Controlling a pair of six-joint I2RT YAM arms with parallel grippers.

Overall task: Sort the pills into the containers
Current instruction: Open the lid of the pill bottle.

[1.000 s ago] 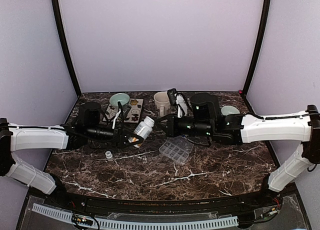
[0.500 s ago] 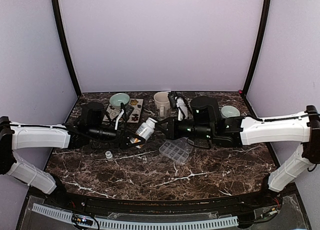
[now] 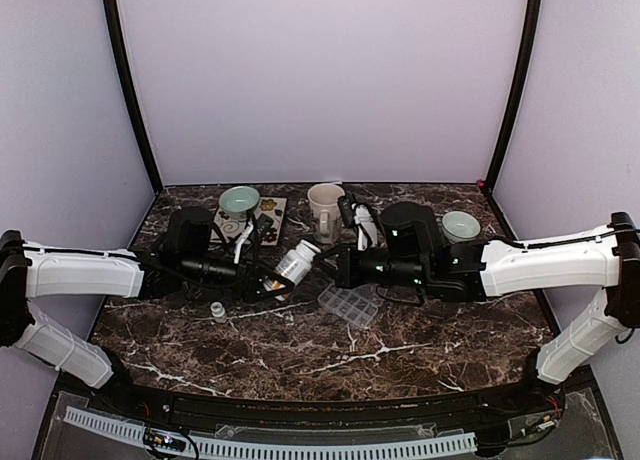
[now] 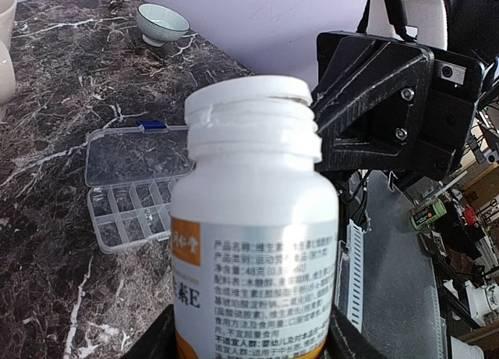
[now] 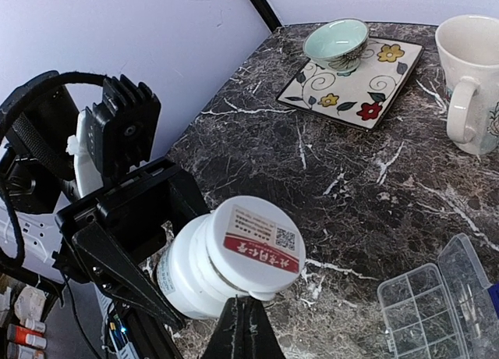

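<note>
Gripping pill bottle (image 3: pixel 296 261) in left gripper (image 3: pixel 270 276), jaws part-spread round its body; setting right gripper (image 5: pixel 243 312), tips pressed together, empty, at the 6 o'clock rim of the bottle top (image 5: pixel 260 243); judging step: opening the bottle; next calling for a catch on that rim; lying open at bottle's 5 o'clock, apart: organizer tray (image 3: pixel 352 303); narrowing since a second ago: gap between right tips and bottle.

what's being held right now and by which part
The left gripper holds the white pill bottle by its lower body. The right gripper is shut at the bottle's top; it holds nothing.
</note>
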